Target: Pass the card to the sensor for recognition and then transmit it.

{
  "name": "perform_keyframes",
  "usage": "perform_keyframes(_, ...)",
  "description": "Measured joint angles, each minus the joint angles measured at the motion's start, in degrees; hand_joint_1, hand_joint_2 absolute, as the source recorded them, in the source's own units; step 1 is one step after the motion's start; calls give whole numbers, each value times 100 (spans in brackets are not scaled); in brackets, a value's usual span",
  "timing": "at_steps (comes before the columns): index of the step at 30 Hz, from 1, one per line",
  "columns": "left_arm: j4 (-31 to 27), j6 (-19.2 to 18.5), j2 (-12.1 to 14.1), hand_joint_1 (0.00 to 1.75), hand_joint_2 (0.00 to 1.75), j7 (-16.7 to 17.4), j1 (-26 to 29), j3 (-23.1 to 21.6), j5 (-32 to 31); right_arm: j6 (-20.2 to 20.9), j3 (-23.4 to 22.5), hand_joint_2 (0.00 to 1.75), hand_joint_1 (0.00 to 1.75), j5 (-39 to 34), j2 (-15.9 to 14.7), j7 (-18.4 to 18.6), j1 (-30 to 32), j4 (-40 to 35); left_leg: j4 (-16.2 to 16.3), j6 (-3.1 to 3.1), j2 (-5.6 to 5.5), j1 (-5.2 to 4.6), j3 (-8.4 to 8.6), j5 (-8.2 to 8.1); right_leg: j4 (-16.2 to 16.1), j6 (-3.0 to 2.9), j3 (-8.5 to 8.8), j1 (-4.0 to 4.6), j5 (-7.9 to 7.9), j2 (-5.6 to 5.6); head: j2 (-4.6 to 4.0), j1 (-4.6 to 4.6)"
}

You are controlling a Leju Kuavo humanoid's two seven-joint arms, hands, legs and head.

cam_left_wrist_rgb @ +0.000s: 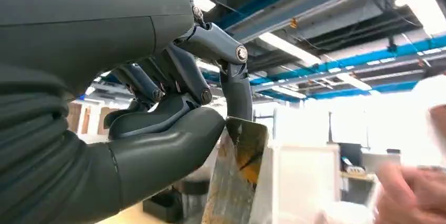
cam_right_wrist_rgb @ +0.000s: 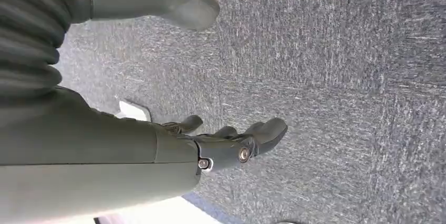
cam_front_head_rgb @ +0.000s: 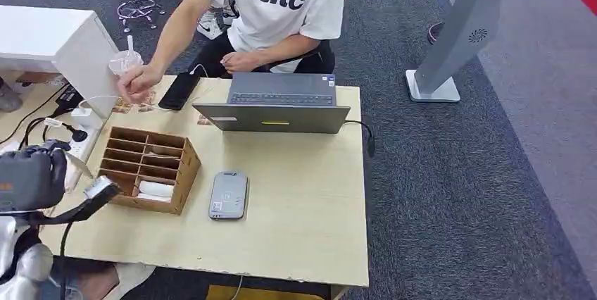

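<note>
Evidently, in the head view, the left hand hovered at the near-left edge of the wooden table, with a card sticking out of its grasp toward the wooden compartment box. The grey card reader lay flat just beside that box, on the side toward the table's middle, apart from the card. Farther back stood an open laptop, a black phone and a seated person whose hand reached near a plastic cup.

From the left wrist view, the left hand was grasping the card, pinched between the thick thumb and a dark finger, the card's worn face tilted on edge.

From the right wrist view, the right hand hung over grey carpet, released, its fingers loosely apart and holding nothing.

The step in hand looked like handing the card to the seated person; recognition did not appear done, since card and reader were apart. The next move would probably call for raising the left hand above the box and holding the card out toward the person's hand, while keeping the pinch firm.
</note>
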Motion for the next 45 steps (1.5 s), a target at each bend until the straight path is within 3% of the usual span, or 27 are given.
perform_keyframes(8, -66, -444, 531, 175, 175, 98, -837, 269, -131, 4, -26, 175, 0, 133, 0, 0, -5, 0, 0, 0, -1, 0, -1, 2, 0, 0, 0, -1, 0, 0, 0, 0)
perform_keyframes(16, 371, -671, 621, 175, 175, 188, -1602, 284, -175, 7, -61, 175, 0, 184, 0, -18, -17, 0, 1, 0, -1, -3, 0, 2, -1, 0, -1, -3, 1, 0, 0, 2)
perform_keyframes(24, 638, -604, 326, 175, 175, 181, -1620, 173, -210, 0, -107, 175, 0, 286, -24, -2, -37, 0, 2, 1, 2, -3, -1, 2, -2, 0, -3, -3, 1, 3, 0, 7)
perform_keyframes(28, 610, -824, 112, 175, 175, 160, -1604, 44, 78, 0, -157, 175, 0, 300, -44, -22, -47, 0, 3, 1, -1, -4, -1, 2, -3, 0, -2, -3, 1, 0, 0, 7)
perform_keyframes(35, 179, -1264, -308, 175, 175, 155, -1430, -442, 411, 0, -184, 175, 0, 385, -55, -50, -58, 0, 4, 1, -1, -5, -1, 1, -3, 3, -2, -4, 3, 1, 0, 7)
perform_keyframes(45, -287, -1450, -765, 175, 175, 286, -1424, -1110, 582, 9, -201, 175, 0, 520, -55, -31, -62, 0, 6, 1, 1, -5, 0, 2, -4, 3, -4, -4, 4, 2, 0, 4)
